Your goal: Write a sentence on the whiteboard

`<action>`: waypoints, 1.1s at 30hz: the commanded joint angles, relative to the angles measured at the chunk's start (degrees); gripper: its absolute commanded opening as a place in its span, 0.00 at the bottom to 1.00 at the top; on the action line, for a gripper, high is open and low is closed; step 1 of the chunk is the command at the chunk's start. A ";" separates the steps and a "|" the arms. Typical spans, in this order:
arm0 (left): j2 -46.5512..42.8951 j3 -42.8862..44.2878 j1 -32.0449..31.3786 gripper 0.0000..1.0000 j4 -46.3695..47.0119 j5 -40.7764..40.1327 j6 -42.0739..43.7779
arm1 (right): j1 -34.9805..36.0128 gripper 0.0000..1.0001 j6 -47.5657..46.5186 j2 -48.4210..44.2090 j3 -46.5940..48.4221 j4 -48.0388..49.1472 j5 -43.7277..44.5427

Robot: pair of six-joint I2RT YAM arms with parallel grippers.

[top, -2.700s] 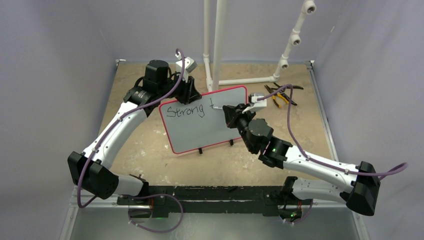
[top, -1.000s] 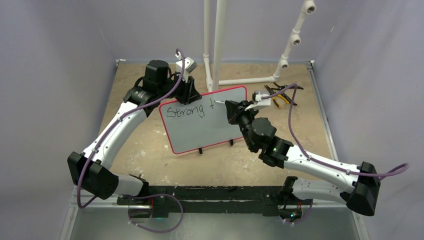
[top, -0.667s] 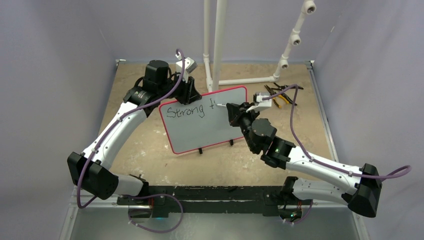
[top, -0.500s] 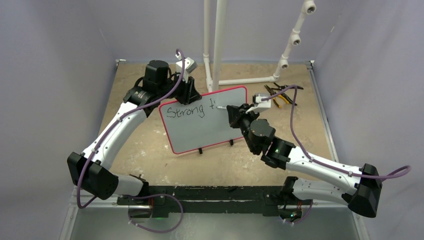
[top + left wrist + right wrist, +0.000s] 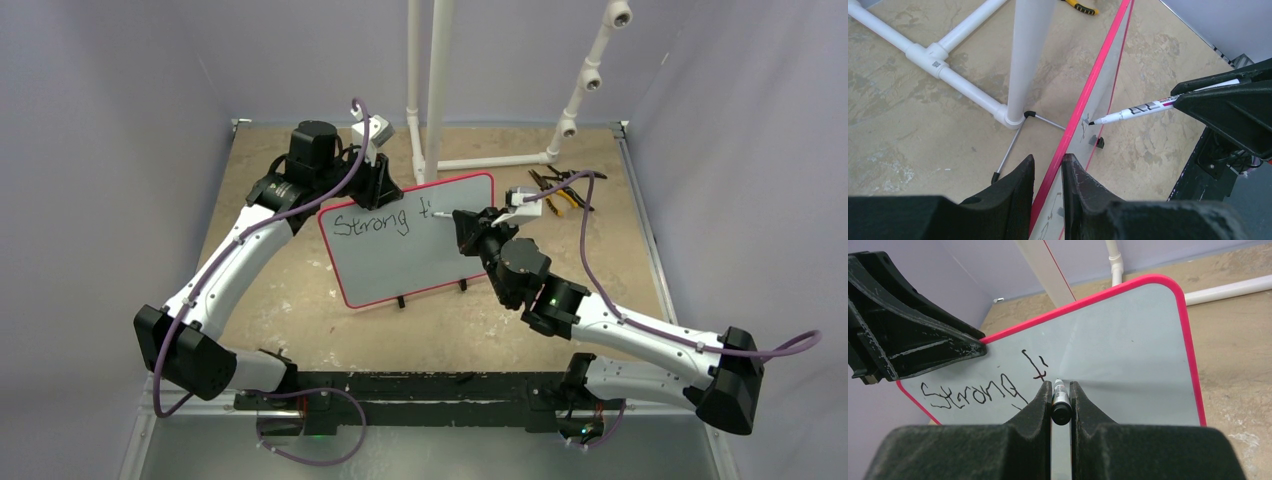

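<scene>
The whiteboard stands tilted on its black feet in the middle of the table, with a red border. Of the sentence, "Strong" is written in black, then a "t" with a short stroke beside it. My left gripper is shut on the board's top edge, and the red rim runs between its fingertips. My right gripper is shut on a black-tipped marker. The marker points at the board just right of the "t", its tip at or near the surface.
A white PVC pipe frame rises behind the board, with its base pipes on the table. Yellow-handled pliers lie at the back right. The board's wire leg rests behind it. Grey walls enclose the table.
A short stroke has appeared to the right of the "t". My right gripper and the marker have shifted slightly along the top line. The left arm has not moved.
</scene>
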 commanded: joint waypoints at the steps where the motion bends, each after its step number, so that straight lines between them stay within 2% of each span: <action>1: -1.09 -0.87 -0.16 0.00 -1.93 -0.77 -0.39 | 0.12 0.00 -2.13 0.55 1.76 4.46 1.65; 19: -0.92 -1.18 -0.12 0.00 -1.66 -0.89 -0.29 | 0.12 0.00 -3.97 0.30 2.37 7.85 4.06; 33: -0.58 -1.26 -0.14 0.00 -1.46 -0.88 -0.39 | 0.12 0.00 -2.05 -1.17 1.05 4.62 6.43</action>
